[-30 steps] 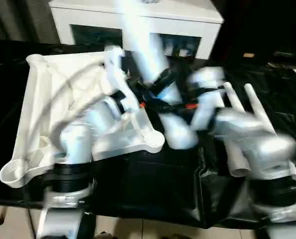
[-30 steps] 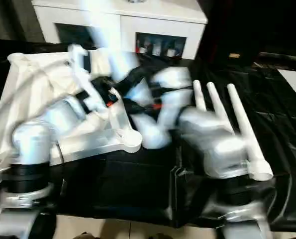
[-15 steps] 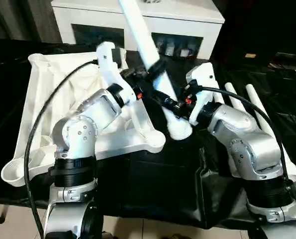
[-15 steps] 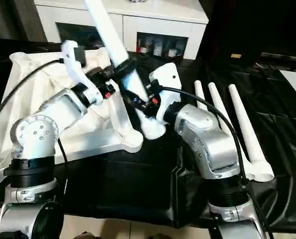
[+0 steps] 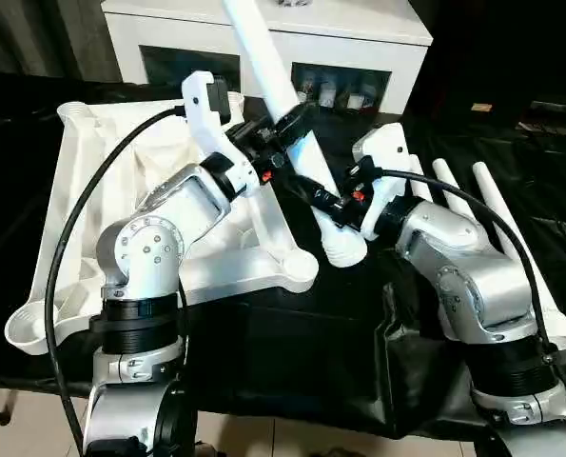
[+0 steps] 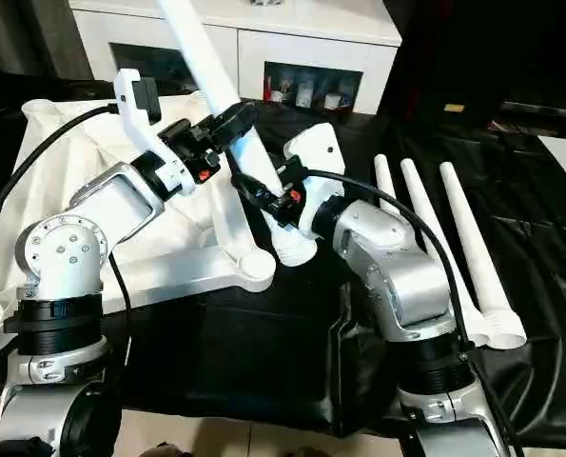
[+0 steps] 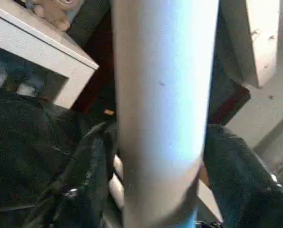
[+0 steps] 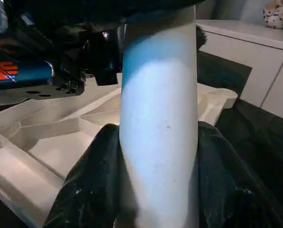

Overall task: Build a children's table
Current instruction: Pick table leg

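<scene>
Leg [image 5: 284, 105] slants up over the upturned tabletop [image 5: 92, 181], both grippers clamped on it, left [image 5: 287, 122] high, right [image 5: 328, 203] low, apparently to aim its flared end at a corner socket [image 5: 295, 271].

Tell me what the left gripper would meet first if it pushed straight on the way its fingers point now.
The raised leg itself: the left gripper's fingers flank it on both sides, so it blocks the way at once. Past it stands the white cabinet, though depth there is unclear.
</scene>
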`<state>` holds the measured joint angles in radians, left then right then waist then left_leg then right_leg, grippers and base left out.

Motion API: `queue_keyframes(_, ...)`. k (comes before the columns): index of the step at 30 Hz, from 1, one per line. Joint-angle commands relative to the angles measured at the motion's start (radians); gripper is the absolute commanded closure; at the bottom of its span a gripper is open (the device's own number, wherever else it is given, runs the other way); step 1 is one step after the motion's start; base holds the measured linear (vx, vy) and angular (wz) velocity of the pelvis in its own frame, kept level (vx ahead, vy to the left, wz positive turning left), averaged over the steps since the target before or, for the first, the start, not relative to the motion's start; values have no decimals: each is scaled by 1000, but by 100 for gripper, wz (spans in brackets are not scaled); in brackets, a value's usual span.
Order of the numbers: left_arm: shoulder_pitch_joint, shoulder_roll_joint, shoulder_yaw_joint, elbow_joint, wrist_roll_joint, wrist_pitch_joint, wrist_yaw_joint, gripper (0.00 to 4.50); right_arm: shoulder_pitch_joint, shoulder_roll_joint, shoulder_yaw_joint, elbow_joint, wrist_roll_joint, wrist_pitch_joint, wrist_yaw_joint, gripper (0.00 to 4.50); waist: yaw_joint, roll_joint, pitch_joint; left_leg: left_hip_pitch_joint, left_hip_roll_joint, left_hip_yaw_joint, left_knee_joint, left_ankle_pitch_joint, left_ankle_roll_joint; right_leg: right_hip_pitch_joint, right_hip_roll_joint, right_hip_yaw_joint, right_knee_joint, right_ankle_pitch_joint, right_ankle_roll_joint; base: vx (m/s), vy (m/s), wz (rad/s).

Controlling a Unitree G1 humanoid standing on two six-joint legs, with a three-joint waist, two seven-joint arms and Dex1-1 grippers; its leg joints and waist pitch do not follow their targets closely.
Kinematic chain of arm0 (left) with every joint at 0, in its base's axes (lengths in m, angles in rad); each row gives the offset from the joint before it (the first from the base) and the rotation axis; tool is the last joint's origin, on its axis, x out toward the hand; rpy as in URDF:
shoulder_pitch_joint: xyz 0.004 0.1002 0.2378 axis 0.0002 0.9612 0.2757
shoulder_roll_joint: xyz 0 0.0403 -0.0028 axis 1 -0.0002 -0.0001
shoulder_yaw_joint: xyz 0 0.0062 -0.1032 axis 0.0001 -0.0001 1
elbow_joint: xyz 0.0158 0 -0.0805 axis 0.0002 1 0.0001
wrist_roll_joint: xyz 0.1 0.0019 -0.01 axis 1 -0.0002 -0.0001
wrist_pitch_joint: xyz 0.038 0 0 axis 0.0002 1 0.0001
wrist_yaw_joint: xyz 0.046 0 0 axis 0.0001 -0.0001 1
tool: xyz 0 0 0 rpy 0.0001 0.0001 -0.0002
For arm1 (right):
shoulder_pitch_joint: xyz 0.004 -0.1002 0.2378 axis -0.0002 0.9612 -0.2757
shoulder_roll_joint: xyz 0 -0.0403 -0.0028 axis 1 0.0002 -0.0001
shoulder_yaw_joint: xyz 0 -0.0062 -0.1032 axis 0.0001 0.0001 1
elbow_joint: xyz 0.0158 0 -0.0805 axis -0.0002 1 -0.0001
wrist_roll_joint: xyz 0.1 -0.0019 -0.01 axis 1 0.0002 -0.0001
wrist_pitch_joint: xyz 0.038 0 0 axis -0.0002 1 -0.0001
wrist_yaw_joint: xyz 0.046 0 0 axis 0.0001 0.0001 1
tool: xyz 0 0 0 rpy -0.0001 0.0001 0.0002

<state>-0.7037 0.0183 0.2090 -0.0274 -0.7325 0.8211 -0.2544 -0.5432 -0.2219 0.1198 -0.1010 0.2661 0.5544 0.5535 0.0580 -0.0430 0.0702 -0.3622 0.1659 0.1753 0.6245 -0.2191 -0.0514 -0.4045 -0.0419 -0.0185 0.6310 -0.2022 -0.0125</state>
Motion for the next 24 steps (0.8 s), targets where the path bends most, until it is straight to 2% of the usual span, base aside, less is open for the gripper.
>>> queue_keyframes(1, 8, 0, -20, -28, -19, 12, -16, 197, -17, -10, -5, 10, -4, -20, 4, 272, 0, 3, -77, 7, 52, -16, -65, 11, 34, 66, -82, 47, -54, 45, -249, 0, 0, 0)
queue_keyframes(5, -1, 5, -3, -17, -27, 8, -17, 224, -23, -10, -7, 15, -6, -26, 3, 272, 0, 1, -77, 7, 51, -15, -65, 9, 34, 67, -81, 47, -54, 48, -249, 0, 0, 0)
queue_keyframes(6, -1, 5, -3, -17, -27, 8, -17, 243, -23, -10, -7, 15, -6, -26, 3, 272, -1, 2, -77, 6, 51, -16, -65, 8, 33, 67, -82, 47, -54, 46, -250, 0, 0, 0)
queue_keyframes(9, -8, 15, 11, -6, -29, 3, -21, 263, -26, -12, -7, 17, -9, -31, 4, 272, -1, 3, -77, 7, 51, -16, -65, 8, 29, 67, -81, 46, -54, 46, -249, 0, 0, 0)
queue_keyframes(10, -11, 19, 17, 0, -29, -1, -22, 264, -28, -8, -13, 18, -5, -30, -1, 272, -1, 7, -78, 7, 51, -16, -65, 10, 29, 67, -81, 46, -52, 51, -249, 0, 0, 0)
queue_keyframes(11, -14, 23, 22, 4, -32, -3, -26, 266, -29, -6, -20, 16, 5, -24, 1, 216, -1, 5, -78, 7, 51, -16, -65, 10, 29, 67, -80, 46, -53, 55, -249, 0, 0, 0)
queue_keyframes(12, -14, 23, 22, 4, -32, -3, -26, 266, -29, -6, -20, 16, 5, -24, 1, 216, -1, 5, -78, 7, 51, -16, -65, 10, 29, 67, -81, 46, -53, 56, -250, 0, 0, 0)
queue_keyframes(16, -23, 47, 25, 16, -47, 3, -59, 268, -29, -24, -62, -3, 66, 10, 40, 168, -1, 9, -77, 8, 50, -15, -66, 2, 33, 67, -79, 47, -53, 60, -252, 0, 0, 0)
queue_keyframes(19, -33, 74, 17, 36, -40, 2, -91, 268, -24, -74, -101, -33, 137, 59, 111, 150, 0, 8, -79, 8, 50, -16, -64, 12, 38, 69, -79, 46, -51, 80, -256, 0, 0, 0)
queue_keyframes(20, -33, 74, 17, 36, -40, 2, -91, 268, -24, -74, -101, -33, 137, 59, 111, 132, 2, 7, -80, 9, 50, -16, -64, 14, 41, 71, -79, 46, -51, 83, -256, 0, 0, 0)
queue_keyframes(23, -44, 110, -2, 50, -36, 5, -152, 268, -18, -151, -147, -60, 215, 126, 199, 120, 1, 3, -78, 7, 48, -14, -64, 11, 47, 71, -77, 46, -53, 71, -255, 0, 0, 0)
queue_keyframes(24, -45, 117, -6, 50, -37, 9, -166, 268, -18, -167, -153, -60, 227, 138, 216, 111, 5, 6, -80, 10, 51, -16, -64, 9, 48, 71, -79, 46, -52, 63, -257, 0, 0, 0)
